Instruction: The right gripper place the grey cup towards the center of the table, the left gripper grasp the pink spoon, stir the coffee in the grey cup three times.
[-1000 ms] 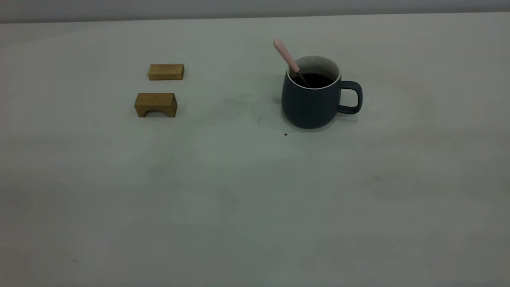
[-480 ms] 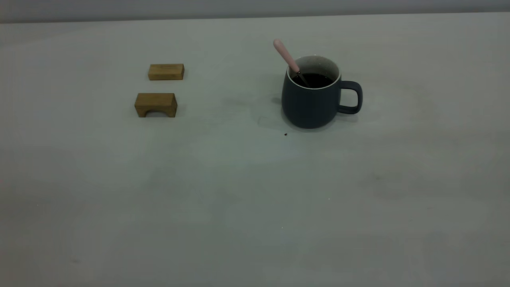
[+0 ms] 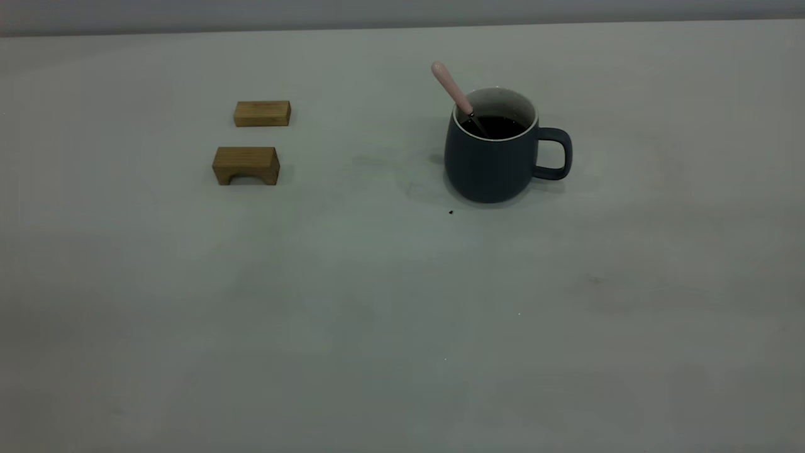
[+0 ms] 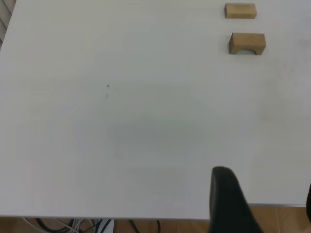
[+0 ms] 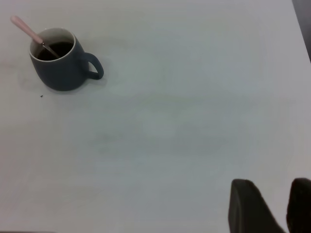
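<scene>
The grey cup (image 3: 490,167) stands upright on the table (image 3: 377,302), right of centre toward the back, its handle pointing right. Dark coffee (image 3: 498,128) fills it. The pink spoon (image 3: 449,85) leans in the cup with its bowl in the coffee and its pink handle sticking out up and to the left. Neither arm shows in the exterior view. In the right wrist view the cup (image 5: 60,73) and spoon (image 5: 26,29) are far from my right gripper (image 5: 281,194), which holds nothing and has a narrow gap between its fingers. My left gripper (image 4: 266,194) hangs partly open over the table's near edge, empty.
Two brown wooden blocks lie at the back left, a flat one (image 3: 262,114) and an arched one (image 3: 246,165) in front of it. A tiny dark speck (image 3: 450,212) lies just before the cup. Cables and floor show beyond the table edge (image 4: 146,217).
</scene>
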